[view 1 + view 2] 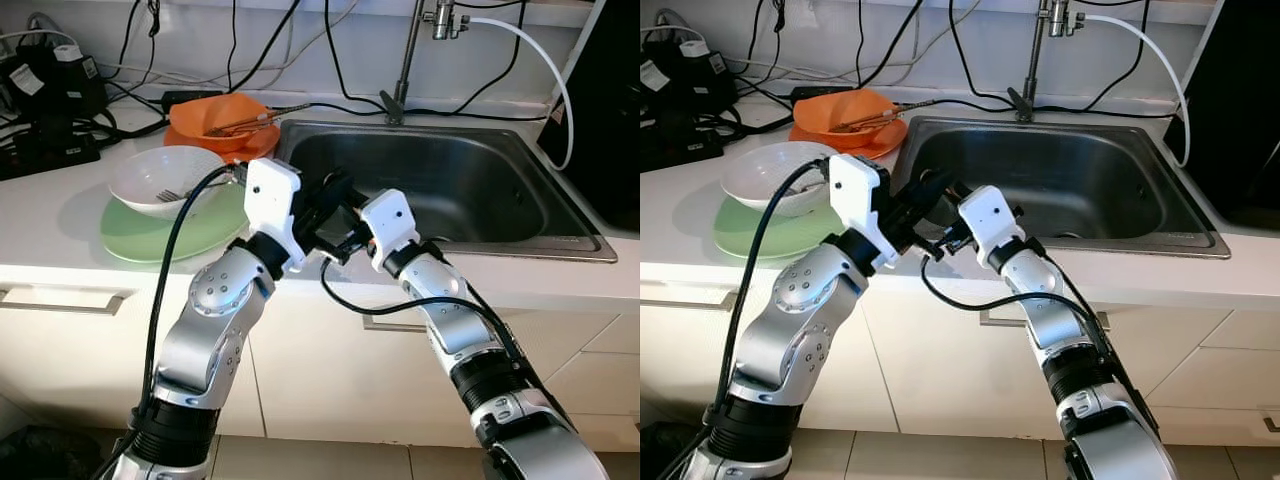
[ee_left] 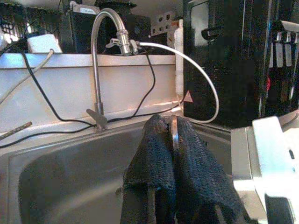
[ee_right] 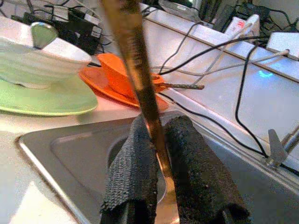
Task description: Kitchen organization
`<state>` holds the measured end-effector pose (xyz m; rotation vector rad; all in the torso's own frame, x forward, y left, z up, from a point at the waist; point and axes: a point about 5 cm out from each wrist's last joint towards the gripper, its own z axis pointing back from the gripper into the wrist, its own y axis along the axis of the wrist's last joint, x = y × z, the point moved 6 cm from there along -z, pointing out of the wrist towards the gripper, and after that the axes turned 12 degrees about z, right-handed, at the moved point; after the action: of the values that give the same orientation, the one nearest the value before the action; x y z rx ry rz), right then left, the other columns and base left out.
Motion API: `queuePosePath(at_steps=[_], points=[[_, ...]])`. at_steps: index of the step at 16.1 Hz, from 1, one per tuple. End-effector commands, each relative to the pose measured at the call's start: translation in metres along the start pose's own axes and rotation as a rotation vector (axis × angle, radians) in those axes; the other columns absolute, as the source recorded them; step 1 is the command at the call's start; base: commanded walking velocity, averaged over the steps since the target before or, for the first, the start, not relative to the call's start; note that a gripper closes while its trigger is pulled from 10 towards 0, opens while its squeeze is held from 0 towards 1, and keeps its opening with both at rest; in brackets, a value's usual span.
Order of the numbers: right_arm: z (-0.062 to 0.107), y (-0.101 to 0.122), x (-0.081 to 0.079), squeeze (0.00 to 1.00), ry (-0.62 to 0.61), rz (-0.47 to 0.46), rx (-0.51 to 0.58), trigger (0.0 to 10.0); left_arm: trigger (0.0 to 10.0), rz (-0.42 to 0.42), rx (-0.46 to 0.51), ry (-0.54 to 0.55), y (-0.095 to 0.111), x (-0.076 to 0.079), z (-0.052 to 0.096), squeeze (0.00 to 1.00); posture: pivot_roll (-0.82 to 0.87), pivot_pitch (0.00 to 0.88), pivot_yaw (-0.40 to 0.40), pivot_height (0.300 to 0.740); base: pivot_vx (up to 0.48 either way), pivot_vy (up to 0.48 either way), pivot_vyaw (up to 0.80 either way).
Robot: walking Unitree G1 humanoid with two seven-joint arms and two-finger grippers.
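Both grippers meet over the front left corner of the steel sink (image 1: 470,170). My left gripper (image 1: 338,192) is shut on the thin edge of a metal utensil (image 2: 174,135). My right gripper (image 1: 338,238) is shut on the same long, brassy utensil (image 3: 133,60), whose handle runs up between its fingers (image 3: 187,154). In the eye views the black fingers hide most of the utensil. On the counter to the left, a white bowl (image 1: 160,178) with a fork in it rests on a green plate (image 1: 150,240).
An orange bowl (image 1: 222,115) holding utensils sits on an orange plate behind the white bowl. A faucet (image 1: 405,60) with a white hose stands behind the sink. Black cables and power adapters (image 1: 50,110) crowd the back left of the counter. Cabinet drawers lie below.
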<state>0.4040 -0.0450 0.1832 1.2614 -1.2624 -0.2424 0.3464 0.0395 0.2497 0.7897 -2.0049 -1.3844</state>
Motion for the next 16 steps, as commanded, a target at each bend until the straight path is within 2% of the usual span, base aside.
queuePosePath(at_steps=[1,5,6,12,16], points=[[0.002,-0.004,0.020,0.00,-0.074,-0.024,-0.017,0.0,10.0,-0.011,-0.010,0.013,-0.001,-0.005,0.002,0.00,0.13,0.016,0.021,0.740,0.000,0.000,0.00],[0.002,-0.005,0.023,0.00,-0.082,-0.027,-0.021,0.0,10.0,-0.009,-0.008,0.014,-0.001,-0.004,0.002,0.00,0.13,0.017,0.018,0.740,0.000,0.000,0.00],[0.002,-0.005,0.023,0.00,-0.082,-0.026,-0.022,0.0,10.0,-0.009,-0.009,0.015,-0.001,-0.005,0.002,1.00,0.13,0.018,0.019,0.740,0.000,0.000,0.00],[0.001,-0.007,0.024,0.00,-0.092,-0.034,-0.030,0.0,10.0,-0.008,-0.027,0.012,-0.004,-0.004,0.003,1.00,0.13,0.022,0.018,0.740,0.000,0.000,0.00],[0.001,-0.010,0.032,0.00,-0.121,-0.043,-0.045,0.0,10.0,-0.024,-0.056,0.016,-0.007,-0.006,0.006,1.00,0.13,0.024,0.017,0.740,0.000,0.000,0.00]])
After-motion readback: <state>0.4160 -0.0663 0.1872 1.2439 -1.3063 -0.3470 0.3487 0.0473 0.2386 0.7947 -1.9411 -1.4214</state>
